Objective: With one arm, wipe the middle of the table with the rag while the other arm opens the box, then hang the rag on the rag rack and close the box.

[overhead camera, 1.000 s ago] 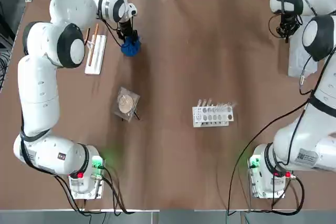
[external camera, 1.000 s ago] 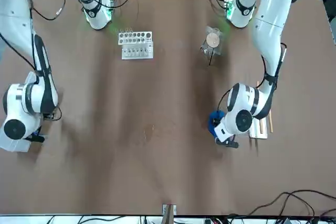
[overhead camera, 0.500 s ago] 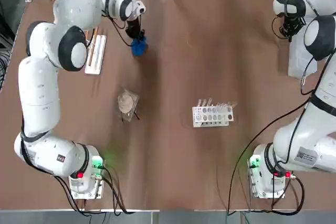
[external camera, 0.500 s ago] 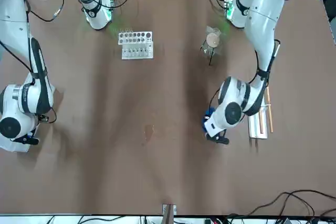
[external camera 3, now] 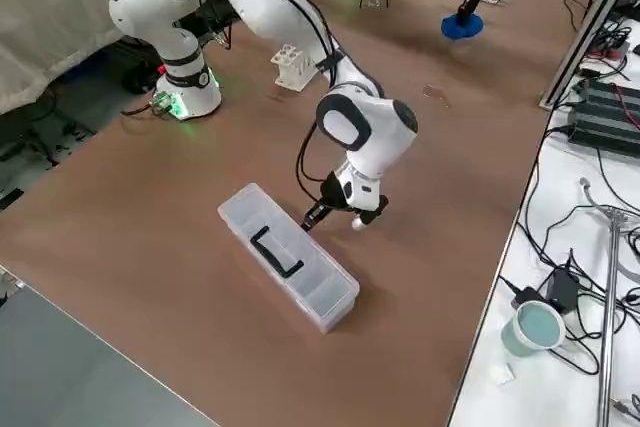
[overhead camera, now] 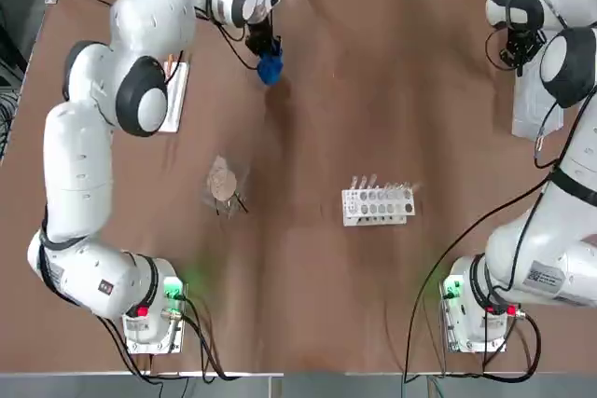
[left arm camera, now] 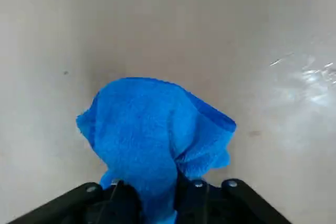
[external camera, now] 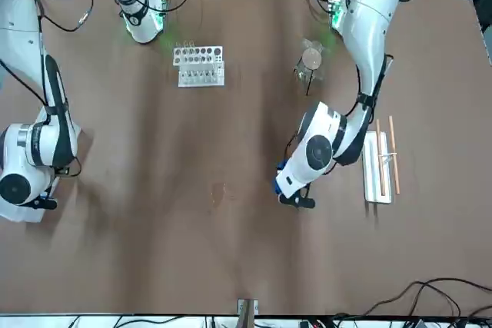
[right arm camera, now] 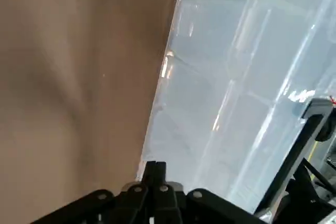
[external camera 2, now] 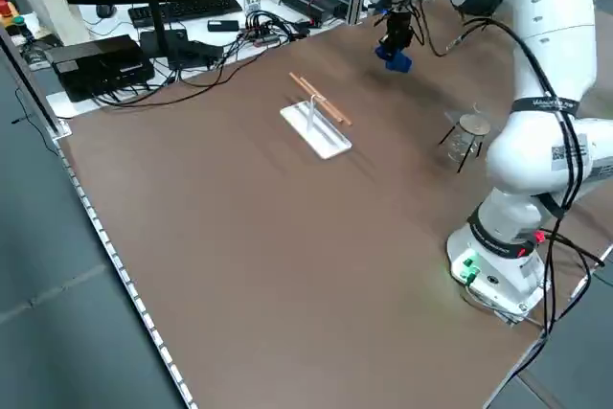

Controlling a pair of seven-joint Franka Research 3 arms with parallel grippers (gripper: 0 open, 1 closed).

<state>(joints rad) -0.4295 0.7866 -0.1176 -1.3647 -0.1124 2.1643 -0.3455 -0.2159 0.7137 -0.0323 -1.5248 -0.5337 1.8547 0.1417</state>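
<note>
At the upper middle of the top view, the rag (overhead camera: 270, 68) is clenched in the left gripper (overhead camera: 266, 51) and hung down onto the table (overhead camera: 373, 90), just right of the rag rack (overhead camera: 173, 97), whose rods run up the frame. At the right edge, the box (overhead camera: 534, 100) is laid lengthwise up the frame, lid down, handle on top. The right gripper (right arm camera: 156, 178) is pressed closed at the box's edge.

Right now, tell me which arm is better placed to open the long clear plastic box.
The right arm: the right gripper, fingers shut, sits at the edge of the box. The left gripper is across the table, shut on the bright blue rag.
</note>
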